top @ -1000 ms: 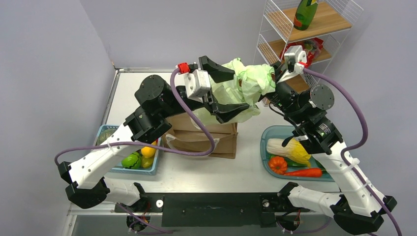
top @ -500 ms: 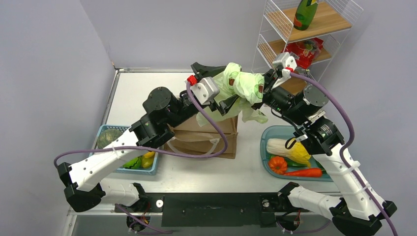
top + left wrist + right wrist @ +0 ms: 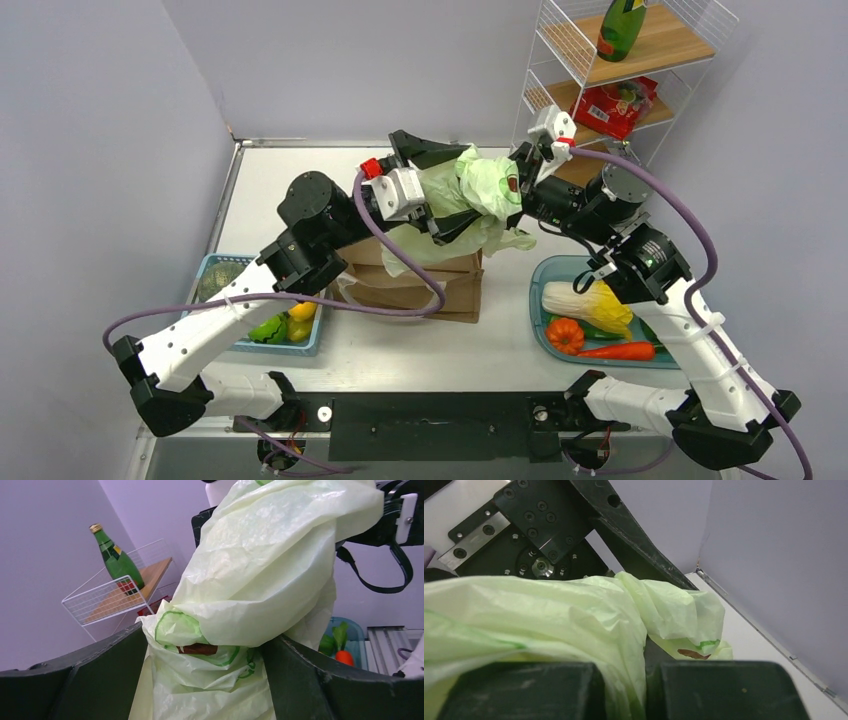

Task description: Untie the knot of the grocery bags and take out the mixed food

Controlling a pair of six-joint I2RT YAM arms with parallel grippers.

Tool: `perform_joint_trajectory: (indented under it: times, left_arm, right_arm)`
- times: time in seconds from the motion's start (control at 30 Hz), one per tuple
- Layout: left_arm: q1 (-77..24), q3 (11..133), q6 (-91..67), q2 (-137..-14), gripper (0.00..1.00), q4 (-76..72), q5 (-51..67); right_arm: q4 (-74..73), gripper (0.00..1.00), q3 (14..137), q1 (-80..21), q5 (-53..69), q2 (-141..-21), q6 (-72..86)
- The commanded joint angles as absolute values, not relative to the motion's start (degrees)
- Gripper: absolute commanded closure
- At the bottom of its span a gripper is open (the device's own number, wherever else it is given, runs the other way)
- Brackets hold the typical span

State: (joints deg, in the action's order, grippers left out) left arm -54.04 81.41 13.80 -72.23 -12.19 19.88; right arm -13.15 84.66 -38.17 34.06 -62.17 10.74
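Your left hand, spread wide and holding nothing, has moved in until its fingers flank the pale green plastic bag that your right hand keeps pinched in the air over the brown paper bag, so pulling it open looks next.

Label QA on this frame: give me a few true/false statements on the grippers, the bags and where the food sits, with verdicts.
1. The right gripper is shut on the green plastic bag. True.
2. The left gripper is clamped on the bag too. False: its jaws stand wide open, one finger on either side of the bag.
3. The cabbage lies in the blue tray on the right. True.
4. The green bottle lies in that tray. False: it stands on the top shelf of the wire rack.
5. The plastic bag lies set down, out of both grippers. False: it is held up over the brown paper bag.
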Motion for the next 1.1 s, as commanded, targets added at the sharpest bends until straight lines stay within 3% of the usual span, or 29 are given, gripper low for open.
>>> perform_joint_trajectory:
  times: [0.0,0.17,0.2,0.33,0.53,0.73,0.93,1.07]
  left_arm:
    - [-53.0,83.9,10.5,-75.9,0.28,-10.6,21.3]
    - [-49.5,84.4,10.2,-75.3,0.69,-6.4,21.5]
    - [-48.2,83.5,10.1,-74.4,0.79,-5.9,22.0]
    - [-43.4,80.5,10.0,-71.4,0.97,-5.1,25.2]
    - [-35.2,80.1,5.9,-68.3,1.00,-4.3,32.4]
    - [-29.1,81.8,-6.3,-68.7,1.00,-6.6,45.1]
    - [-26.6,85.4,-8.4,-68.1,1.00,5.9,54.6]
    - [-28.0,87.0,-0.3,-68.7,1.00,17.9,48.6]
  right_arm:
    - [-15.9,1.00,89.4,-43.3,42.3,-61.7,4.5]
    - [-20.6,0.97,90.5,-43.6,38.8,-60.6,2.1]
    - [-22.3,0.89,90.9,-43.5,37.9,-60.3,1.6]
    - [-27.5,0.63,91.6,-42.3,30.8,-59.1,-0.8]
    - [-30.4,0.43,90.9,-32.6,28.6,-57.1,-1.3]
    - [-31.0,0.38,90.5,-29.3,24.3,-57.3,0.6]
    - [-32.5,0.37,88.5,-23.3,23.5,-57.9,5.6]
    - [-32.8,0.34,86.3,-21.6,24.2,-58.4,6.1]
